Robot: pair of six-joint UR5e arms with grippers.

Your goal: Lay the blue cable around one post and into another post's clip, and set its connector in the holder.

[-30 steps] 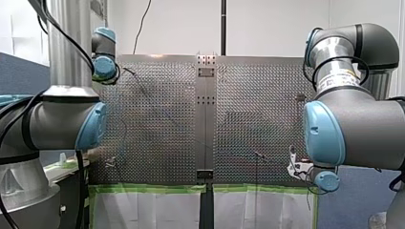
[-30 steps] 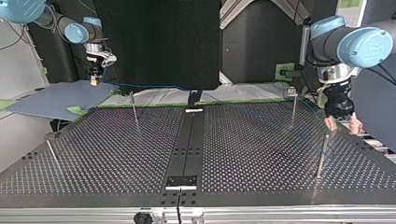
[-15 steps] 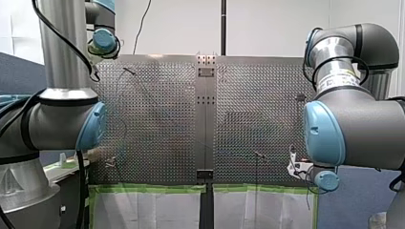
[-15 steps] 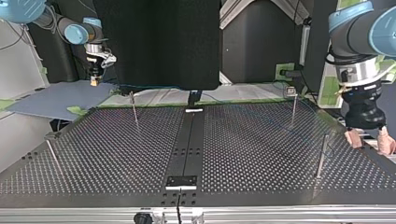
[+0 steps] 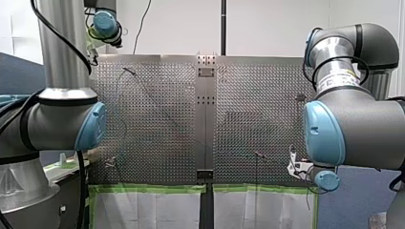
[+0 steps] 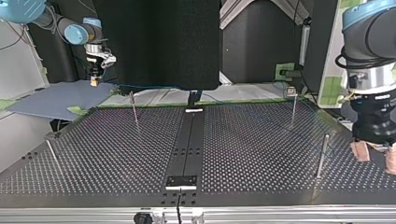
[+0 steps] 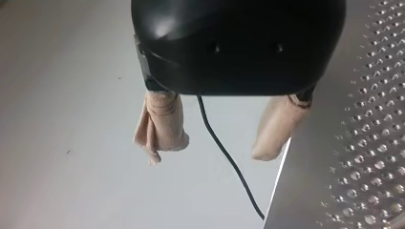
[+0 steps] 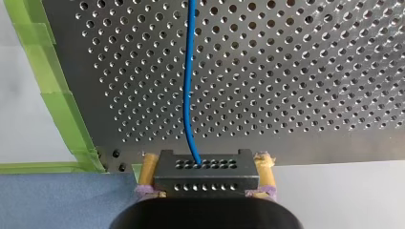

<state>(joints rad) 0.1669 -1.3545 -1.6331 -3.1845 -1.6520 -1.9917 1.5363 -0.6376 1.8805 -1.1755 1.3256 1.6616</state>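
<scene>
Right wrist view: my right gripper (image 8: 206, 164) clamps the black connector (image 8: 206, 180), blue cable (image 8: 187, 86) running ahead; my left gripper (image 7: 208, 150) hangs, jaws apart.

Perforated metal table (image 5: 157, 119), dull silver sheen. A smooth, glossy blue cable (image 8: 187, 86) enters a matt black connector (image 8: 207, 174) at six o'clock. Matt green tape (image 8: 57, 105) at nine o'clock. My left gripper (image 7: 207, 156) has wrinkled beige cloth-like pads (image 7: 161, 119).

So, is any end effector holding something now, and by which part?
My right end effector grips the black connector of the blue cable by its two opposite sides. My left end effector is open and empty.
</scene>
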